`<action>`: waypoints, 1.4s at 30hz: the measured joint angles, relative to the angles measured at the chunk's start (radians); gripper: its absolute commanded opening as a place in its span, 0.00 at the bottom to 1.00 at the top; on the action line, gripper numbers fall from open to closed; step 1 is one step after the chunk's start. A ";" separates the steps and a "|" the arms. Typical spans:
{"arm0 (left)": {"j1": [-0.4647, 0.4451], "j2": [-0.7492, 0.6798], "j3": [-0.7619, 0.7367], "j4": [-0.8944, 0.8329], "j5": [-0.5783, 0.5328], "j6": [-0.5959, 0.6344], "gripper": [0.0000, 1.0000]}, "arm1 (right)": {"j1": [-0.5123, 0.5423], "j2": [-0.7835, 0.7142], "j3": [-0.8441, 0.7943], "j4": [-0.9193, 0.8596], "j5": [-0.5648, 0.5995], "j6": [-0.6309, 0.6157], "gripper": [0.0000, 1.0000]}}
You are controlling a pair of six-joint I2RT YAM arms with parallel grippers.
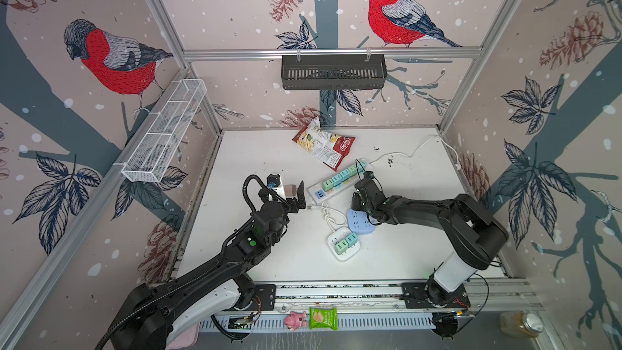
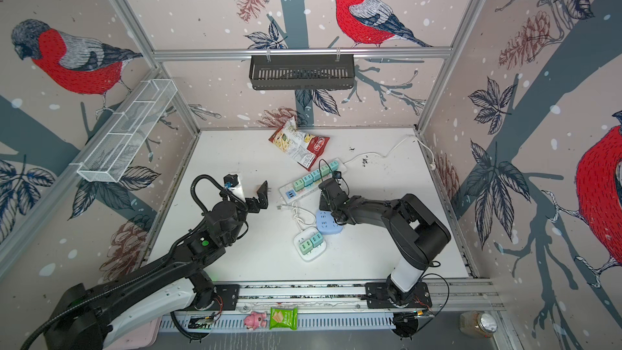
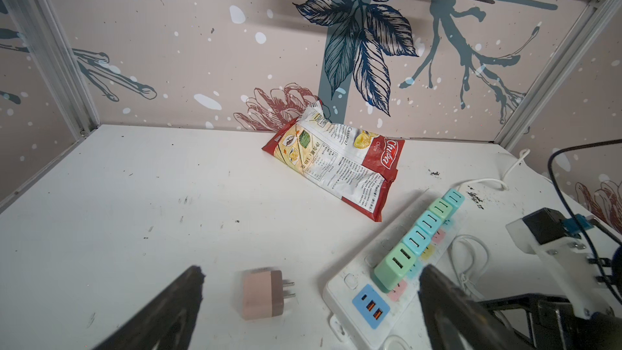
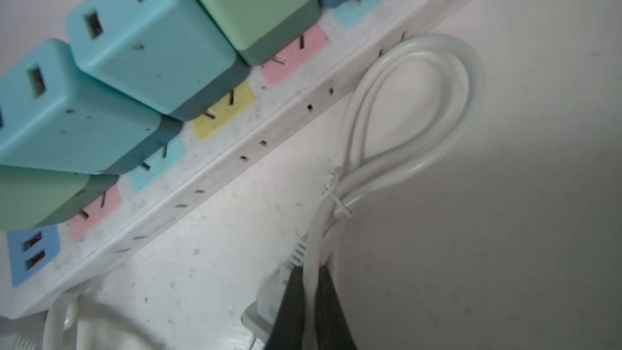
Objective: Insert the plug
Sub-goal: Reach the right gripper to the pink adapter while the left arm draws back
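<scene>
Top views: scuffed white table, boxed in by bird-print walls.
My left pincer is spread wide; the pink plug lies on its side just ahead of it, prongs toward the power strip. My right pincer is clenched on a white cord.

A pink block-shaped plastic plug with a brown face and two flat metal prongs lies on its side on the white table, mid-frame in a top view. Its prongs point at the long white power strip just beside it, not touching.
</scene>
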 measured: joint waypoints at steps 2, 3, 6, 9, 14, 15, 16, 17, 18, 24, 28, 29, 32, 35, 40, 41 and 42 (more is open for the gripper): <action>0.023 0.006 0.000 0.006 0.003 -0.012 0.99 | 0.006 0.011 0.018 -0.012 0.018 -0.018 0.07; 0.033 0.013 0.000 0.007 0.008 -0.022 0.99 | 0.008 0.011 0.022 -0.018 0.023 -0.025 0.10; 0.048 0.039 0.002 0.005 0.019 -0.052 0.99 | 0.011 -0.002 0.015 -0.030 0.039 -0.039 0.14; 0.053 0.061 0.011 0.003 0.027 -0.074 0.99 | 0.013 -0.029 -0.002 -0.058 0.061 -0.047 0.14; 0.055 0.069 0.019 -0.003 0.026 -0.088 0.99 | 0.006 -0.057 -0.021 -0.155 0.104 -0.061 0.17; 0.055 0.069 0.019 -0.003 0.026 -0.089 0.99 | 0.003 -0.062 -0.025 -0.165 0.109 -0.061 0.19; 0.055 0.068 0.019 -0.003 0.026 -0.089 0.99 | 0.000 -0.065 -0.027 -0.174 0.113 -0.061 0.19; 0.055 0.068 0.019 -0.003 0.026 -0.092 0.99 | 0.000 -0.068 -0.028 -0.182 0.118 -0.061 0.20; 0.055 0.066 0.019 -0.003 0.026 -0.095 0.99 | -0.001 -0.070 -0.028 -0.191 0.126 -0.061 0.22; 0.057 0.053 0.010 -0.002 0.023 -0.103 0.99 | 0.005 -0.144 -0.023 -0.253 0.177 -0.056 0.62; 0.079 0.049 -0.011 0.005 0.023 -0.123 0.99 | 0.058 -0.256 -0.004 -0.290 0.217 -0.037 0.78; 0.095 0.046 -0.021 0.006 0.024 -0.135 0.99 | 0.076 -0.284 0.005 -0.296 0.230 -0.035 0.81; 0.157 0.029 -0.049 0.004 0.024 -0.186 0.99 | 0.147 -0.365 0.030 -0.306 0.275 -0.011 0.85; 0.220 0.002 -0.073 -0.006 0.021 -0.251 0.99 | 0.228 -0.402 0.056 -0.298 0.301 -0.006 0.87; 0.293 -0.047 -0.087 -0.056 -0.038 -0.381 0.99 | 0.358 -0.302 0.164 -0.256 0.316 -0.005 0.92; 0.298 -0.055 -0.088 -0.074 -0.060 -0.407 0.99 | 0.377 -0.256 0.203 -0.249 0.317 -0.006 0.92; 0.299 -0.061 -0.088 -0.088 -0.077 -0.427 0.99 | 0.389 -0.213 0.240 -0.250 0.317 -0.006 0.93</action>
